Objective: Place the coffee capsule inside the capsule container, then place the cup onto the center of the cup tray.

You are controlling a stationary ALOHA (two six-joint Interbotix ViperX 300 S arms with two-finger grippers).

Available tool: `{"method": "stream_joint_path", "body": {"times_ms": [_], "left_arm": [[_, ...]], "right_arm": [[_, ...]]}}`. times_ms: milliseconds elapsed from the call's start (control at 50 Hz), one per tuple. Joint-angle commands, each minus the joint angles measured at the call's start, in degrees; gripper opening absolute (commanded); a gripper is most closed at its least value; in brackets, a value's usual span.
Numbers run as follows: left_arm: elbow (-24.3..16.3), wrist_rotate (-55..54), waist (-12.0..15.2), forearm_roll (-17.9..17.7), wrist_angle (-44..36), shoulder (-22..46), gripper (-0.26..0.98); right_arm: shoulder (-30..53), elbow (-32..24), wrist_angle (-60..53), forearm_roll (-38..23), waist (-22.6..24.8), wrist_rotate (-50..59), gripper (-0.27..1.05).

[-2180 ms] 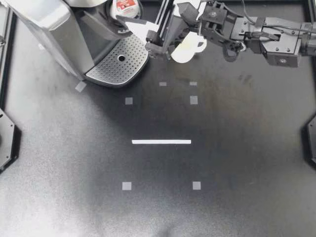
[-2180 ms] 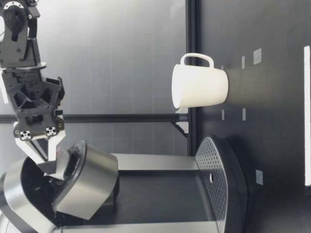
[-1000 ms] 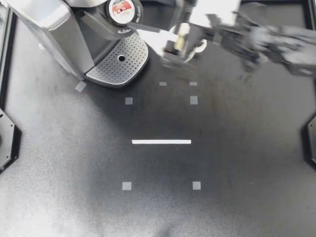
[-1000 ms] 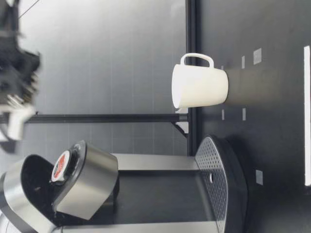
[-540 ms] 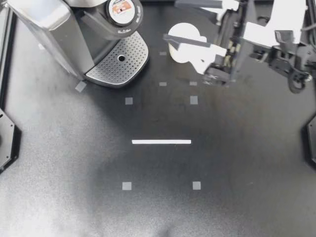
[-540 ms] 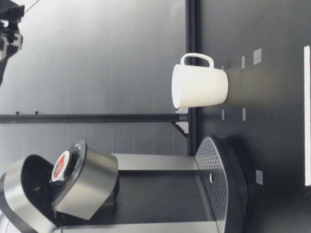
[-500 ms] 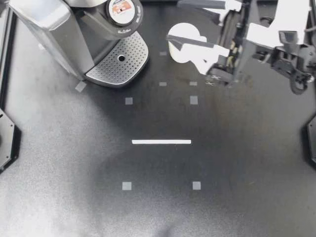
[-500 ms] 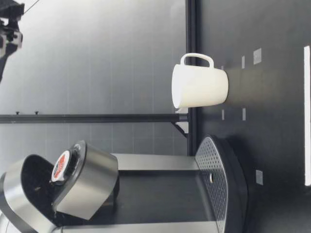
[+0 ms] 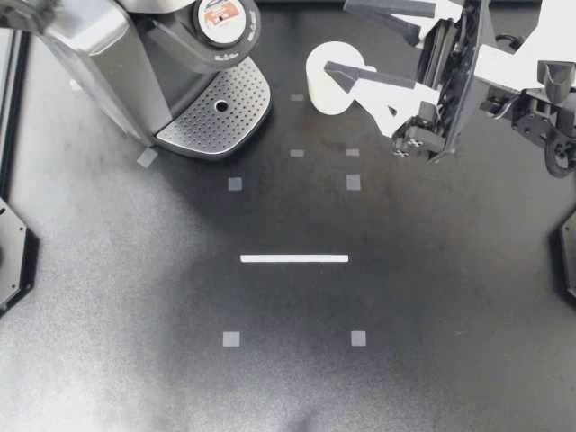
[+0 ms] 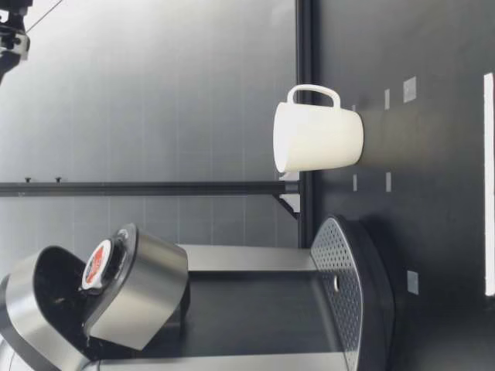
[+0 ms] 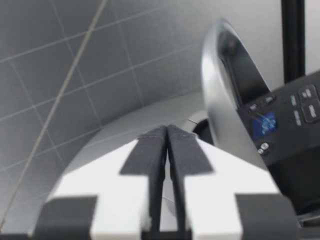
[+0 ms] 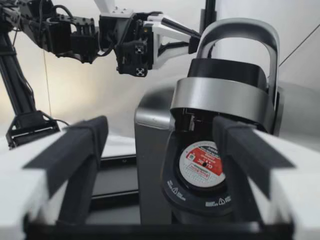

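The red-topped coffee capsule [image 9: 227, 16] sits in the open capsule holder of the coffee machine [image 9: 99, 54]; it also shows in the low view [image 10: 97, 263] and the right wrist view [image 12: 202, 164]. The white cup [image 9: 330, 76] stands upright on the table right of the machine, apart from the perforated cup tray [image 9: 216, 108]. My right gripper [image 9: 373, 43] hangs open and empty above and just right of the cup, facing the machine [image 12: 160, 131]. My left gripper [image 11: 166, 131] is shut on nothing, close to the machine's raised lid [image 11: 225, 85]; it shows behind that lid [image 12: 172, 31].
The cup [image 10: 317, 139] stands on the table beside the tray [image 10: 352, 286]. A white tape line [image 9: 294, 258] and small grey squares mark the table's middle. A black frame rail [image 9: 288, 4] runs along the back.
My right gripper has pulled back to the right, away from the machine and past the cup. The capsule stays in the holder; the cup has not moved.
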Motion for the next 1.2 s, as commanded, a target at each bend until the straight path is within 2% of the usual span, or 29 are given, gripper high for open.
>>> {"method": "stream_joint_path", "body": {"times_ms": [0, 380, 720, 920, 1180], "left_arm": [[-1.23, -0.18, 0.26, 0.53, -0.26, 0.09, 0.13], [-2.72, -1.41, 0.26, 0.44, -7.29, 0.0, 0.13], [-3.52, -1.67, 0.26, 0.18, -19.78, -1.05, 0.13], [-4.31, -5.45, 0.26, 0.09, -26.1, -0.09, 0.13], [-4.04, -7.29, 0.26, 0.0, -28.92, 0.53, 0.13]], "right_arm": [[-1.32, -0.53, -0.62, 0.09, 0.35, 0.18, 0.77], [-2.72, 0.62, -1.76, 0.09, 0.35, 1.23, 0.77], [-3.87, 2.11, -2.99, 0.0, 0.35, 2.99, 0.77], [-4.04, 2.2, -3.16, 0.0, 1.14, 2.99, 0.77], [-3.96, 2.99, -3.08, 0.09, 1.85, 3.08, 0.77]]}}
